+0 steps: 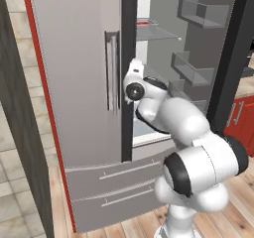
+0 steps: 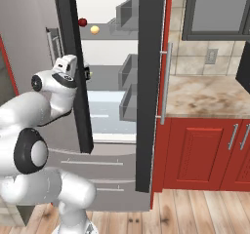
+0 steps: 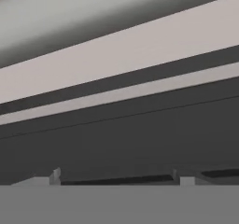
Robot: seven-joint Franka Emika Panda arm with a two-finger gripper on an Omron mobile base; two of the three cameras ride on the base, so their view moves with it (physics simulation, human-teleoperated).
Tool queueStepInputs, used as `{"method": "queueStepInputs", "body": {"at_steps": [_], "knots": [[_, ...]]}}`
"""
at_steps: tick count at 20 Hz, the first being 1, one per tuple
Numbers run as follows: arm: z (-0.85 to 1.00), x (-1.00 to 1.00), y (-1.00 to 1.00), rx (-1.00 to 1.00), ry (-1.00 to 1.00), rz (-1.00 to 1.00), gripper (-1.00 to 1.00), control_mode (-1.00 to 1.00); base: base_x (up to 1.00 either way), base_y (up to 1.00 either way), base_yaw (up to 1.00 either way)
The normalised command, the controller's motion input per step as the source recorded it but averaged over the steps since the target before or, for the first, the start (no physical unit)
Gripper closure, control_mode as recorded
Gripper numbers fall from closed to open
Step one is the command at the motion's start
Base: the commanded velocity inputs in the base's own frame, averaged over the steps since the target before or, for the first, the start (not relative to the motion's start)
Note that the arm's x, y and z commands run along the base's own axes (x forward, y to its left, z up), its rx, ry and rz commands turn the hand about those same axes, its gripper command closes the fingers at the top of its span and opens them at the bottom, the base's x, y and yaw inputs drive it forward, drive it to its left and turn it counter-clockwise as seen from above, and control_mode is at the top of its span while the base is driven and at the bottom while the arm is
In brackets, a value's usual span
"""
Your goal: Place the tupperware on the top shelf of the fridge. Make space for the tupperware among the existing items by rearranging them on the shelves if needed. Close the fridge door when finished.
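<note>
Reaching into the tall grey French-door fridge [image 2: 112,82], our gripper [image 3: 116,178] has its fingers spread wide, holding nothing. Small red round fruit [image 2: 83,22] and orange-yellow ball [image 2: 94,29] sit at 12 o'clock; can't spot the tupperware. We should approach slowly, clear of the door edge.

We see red cabinets [image 2: 205,152] w/ bar handles under a beige mottled counter [image 2: 207,94]. Tiled wall w/ an outlet [image 2: 211,56] above; wood plank floor [image 2: 195,211] below.

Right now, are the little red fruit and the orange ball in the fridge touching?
Apart. The right base view shows the red fruit and the orange ball on one shelf, with pale fridge wall showing between them.
</note>
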Motion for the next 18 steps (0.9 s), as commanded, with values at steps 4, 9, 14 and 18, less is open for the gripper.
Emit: {"method": "queueStepInputs", "body": {"at_steps": [4, 9, 14, 18], "knots": [[0.55, 0.74, 0.00, 0.00, -0.03, 0.10, -1.00, -1.00, 0.00, 0.00, 0.00], [0.51, 0.89, 0.00, 0.00, 0.00, 0.14, -1.00, -1.00, 0.00, 0.00, 0.00], [0.47, 0.97, 0.00, 0.00, 0.00, 0.14, -1.00, -1.00, 0.00, 0.00, 0.00], [0.81, -0.22, -0.13, 0.00, 0.00, 0.02, -1.00, -1.00, 0.00, 0.00, 0.00]]}}
